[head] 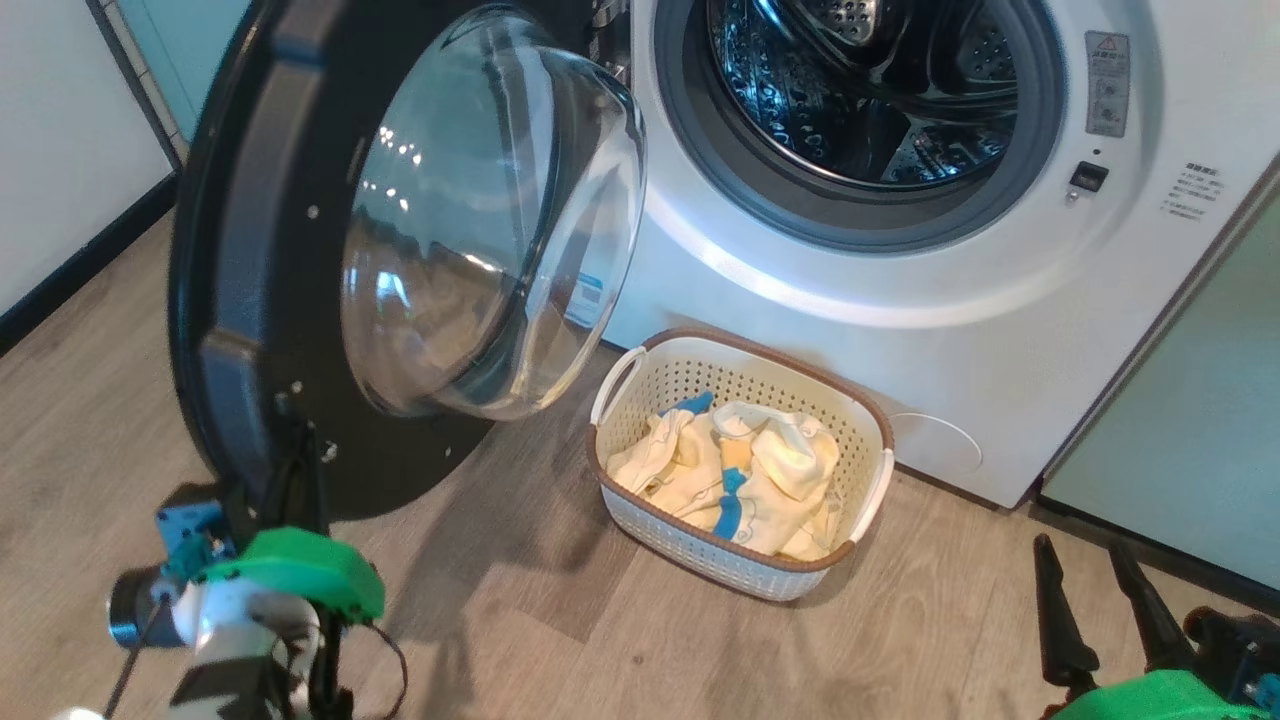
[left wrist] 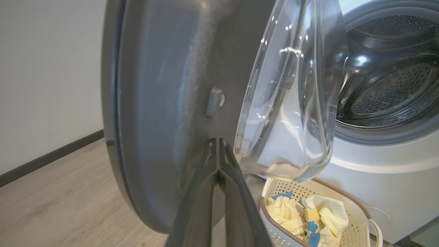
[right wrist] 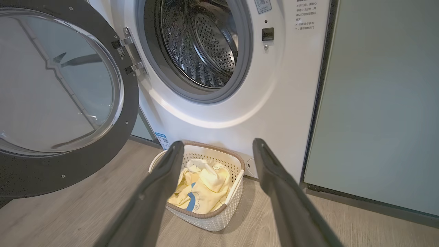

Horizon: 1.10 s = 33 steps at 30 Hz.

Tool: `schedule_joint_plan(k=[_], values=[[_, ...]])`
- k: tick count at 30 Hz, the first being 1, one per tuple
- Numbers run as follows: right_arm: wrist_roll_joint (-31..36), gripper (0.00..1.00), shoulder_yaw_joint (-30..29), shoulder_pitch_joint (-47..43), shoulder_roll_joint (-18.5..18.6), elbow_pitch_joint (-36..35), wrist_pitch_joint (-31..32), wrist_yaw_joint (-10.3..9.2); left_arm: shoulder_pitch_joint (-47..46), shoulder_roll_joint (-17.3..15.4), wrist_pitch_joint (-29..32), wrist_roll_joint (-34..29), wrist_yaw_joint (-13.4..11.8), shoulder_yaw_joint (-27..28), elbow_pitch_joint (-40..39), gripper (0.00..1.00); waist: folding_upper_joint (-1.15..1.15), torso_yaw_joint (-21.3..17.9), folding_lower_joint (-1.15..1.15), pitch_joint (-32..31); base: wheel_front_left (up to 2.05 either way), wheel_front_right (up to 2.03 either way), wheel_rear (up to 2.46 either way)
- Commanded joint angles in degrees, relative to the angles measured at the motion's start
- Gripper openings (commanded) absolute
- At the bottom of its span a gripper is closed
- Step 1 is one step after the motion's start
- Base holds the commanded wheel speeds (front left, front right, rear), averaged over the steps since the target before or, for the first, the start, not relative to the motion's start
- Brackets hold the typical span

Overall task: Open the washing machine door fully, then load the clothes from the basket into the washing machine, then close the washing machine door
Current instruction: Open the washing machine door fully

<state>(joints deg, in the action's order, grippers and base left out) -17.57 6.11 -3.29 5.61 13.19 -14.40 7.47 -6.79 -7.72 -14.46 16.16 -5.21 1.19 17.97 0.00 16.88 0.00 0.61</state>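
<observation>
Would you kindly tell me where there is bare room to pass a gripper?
Bare floor lies between the basket and the right gripper, and between the washing machine door and the wall. It is tightest between the door's glass bowl and the basket, near the left gripper.

The left gripper was seen with fingers pressed together, tips at the dark inner face of the open washing machine door. Beneath the door's glass bowl, the clothes were heaped in the basket, set before the washing machine.
</observation>
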Motion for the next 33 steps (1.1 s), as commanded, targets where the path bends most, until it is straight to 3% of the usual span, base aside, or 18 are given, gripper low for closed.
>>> schedule_joint_plan(k=[1,33], values=[[-0.13,1.0,1.33,2.13,1.24,-1.97,-0.6,0.02,-4.66,-1.94,-0.54,-0.57,-0.08,3.36,-0.85,0.0,0.0,0.27,0.0,0.35,0.0,0.0,0.0],[-0.33,1.0,2.8,6.22,3.71,-2.28,-0.6,0.02,-17.38,-4.19,-0.54,-3.82,-0.14,15.05,10.6,0.0,0.0,-0.37,0.0,7.28,0.0,0.0,0.0]])
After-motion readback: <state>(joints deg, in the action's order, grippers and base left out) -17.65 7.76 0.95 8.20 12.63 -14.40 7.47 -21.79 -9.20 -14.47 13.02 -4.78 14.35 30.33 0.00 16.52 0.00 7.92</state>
